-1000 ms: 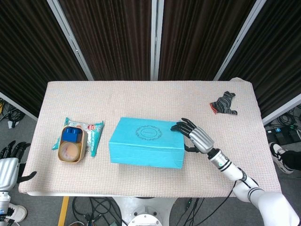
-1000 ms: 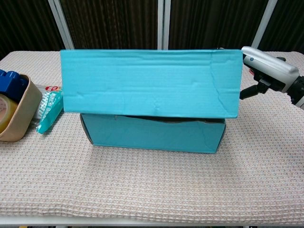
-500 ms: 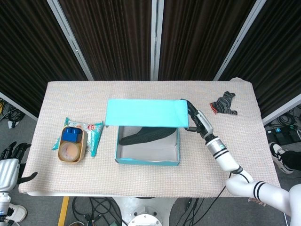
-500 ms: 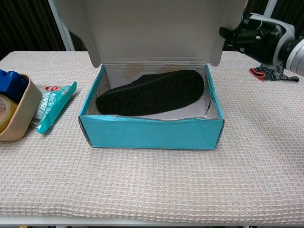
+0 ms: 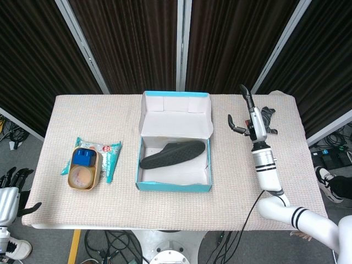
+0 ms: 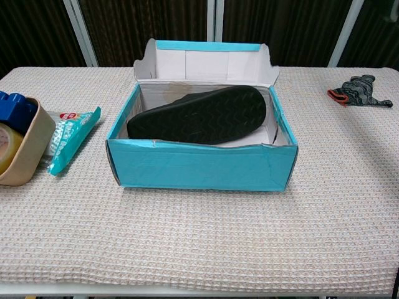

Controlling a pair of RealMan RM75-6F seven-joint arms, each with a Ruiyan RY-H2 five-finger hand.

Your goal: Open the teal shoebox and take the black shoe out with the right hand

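- The teal shoebox [image 5: 174,165] sits mid-table, its lid [image 5: 176,114] flung back and standing up behind it.
- The black shoe [image 6: 199,115] lies inside, sole up, tilted.
- The right hand [image 5: 250,117] hangs raised right of the box, fingers spread, holding nothing.
- The left hand [image 5: 12,190] is off the table's left corner; its fingers curl loosely around nothing.

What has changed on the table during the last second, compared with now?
The lid of the teal shoebox swung from closed to fully open, leaning back. The right hand let go of it and rose away, holding nothing. The black shoe, beige tub and left hand stayed put.
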